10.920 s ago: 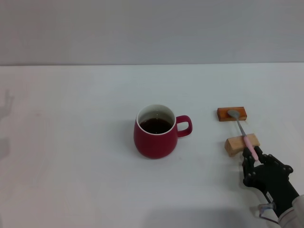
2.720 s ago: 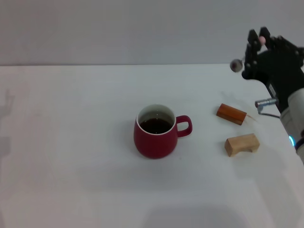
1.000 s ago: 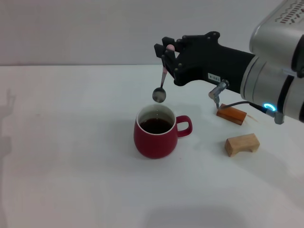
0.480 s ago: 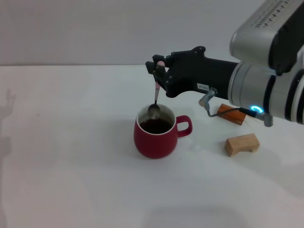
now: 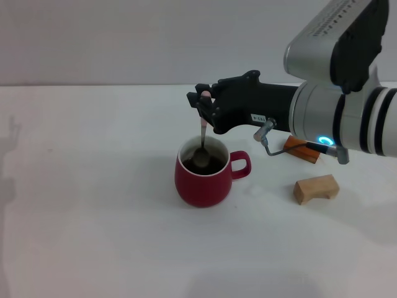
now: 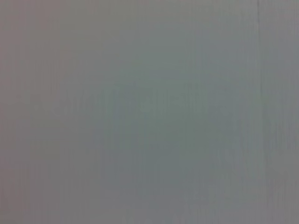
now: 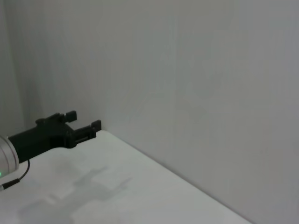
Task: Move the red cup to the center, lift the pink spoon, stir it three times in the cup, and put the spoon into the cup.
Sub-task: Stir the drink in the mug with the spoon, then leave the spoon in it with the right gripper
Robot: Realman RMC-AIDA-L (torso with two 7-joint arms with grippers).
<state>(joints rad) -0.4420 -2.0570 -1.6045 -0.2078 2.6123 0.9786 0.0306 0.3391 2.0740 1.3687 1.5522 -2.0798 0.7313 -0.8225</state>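
Note:
The red cup [image 5: 202, 180] stands mid-table with its handle toward the right and dark liquid inside. My right gripper [image 5: 203, 104] hovers just above its rim, shut on the pink spoon [image 5: 202, 133]. The spoon hangs upright, only a bit of its pink handle showing between the fingers. Its silver bowl hangs just above the liquid inside the cup. The left wrist view is plain grey. In the right wrist view my left gripper [image 7: 85, 120] shows far off above the table, fingers apart and holding nothing.
Two wooden blocks lie right of the cup: an orange-brown one [image 5: 303, 149] partly behind my right arm, and a pale arched one [image 5: 316, 188] nearer the front. A grey wall rises behind the white table [image 5: 93, 217].
My right gripper has sunk and shifted slightly left over the last second. The spoon's bowl went down to just above the liquid. The cup and blocks stayed put.

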